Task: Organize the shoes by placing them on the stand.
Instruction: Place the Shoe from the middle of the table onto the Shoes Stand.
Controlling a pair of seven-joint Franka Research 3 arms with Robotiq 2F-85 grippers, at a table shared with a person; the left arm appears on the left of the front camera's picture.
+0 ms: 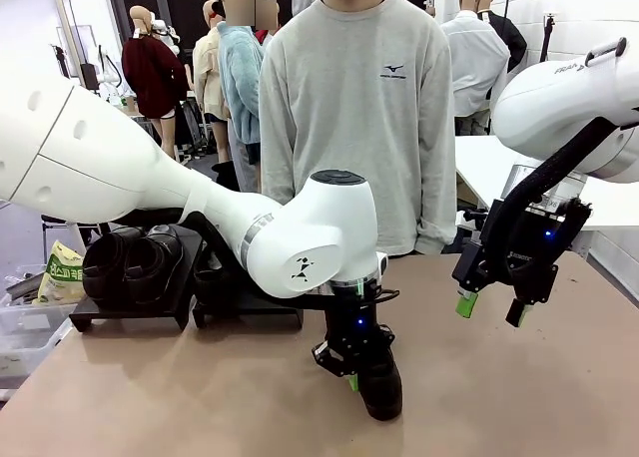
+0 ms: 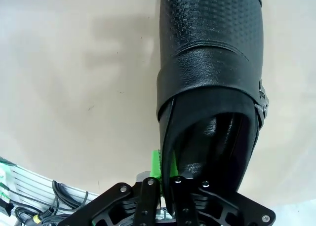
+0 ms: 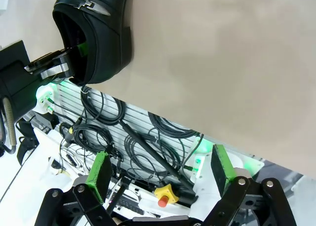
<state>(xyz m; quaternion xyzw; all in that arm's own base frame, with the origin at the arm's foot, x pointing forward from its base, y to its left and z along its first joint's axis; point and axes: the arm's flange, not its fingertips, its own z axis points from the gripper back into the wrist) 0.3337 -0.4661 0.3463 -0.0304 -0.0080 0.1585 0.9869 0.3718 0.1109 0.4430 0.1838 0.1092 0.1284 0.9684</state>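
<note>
A black leather shoe lies on the tan table near its front edge, in the middle. My left gripper is shut on it. In the left wrist view its fingers pinch the side wall of the shoe at the opening, with one green pad on the outside. The black stand sits at the back left, and three black shoes rest on it. My right gripper hangs open above the table's right side, holding nothing. In its wrist view the right gripper looks down at the shoe and at the left gripper.
A person in a grey sweatshirt stands at the table's far side. A yellow-green bag and a clear bin lie off the table's left edge. Cables run below the table's front edge.
</note>
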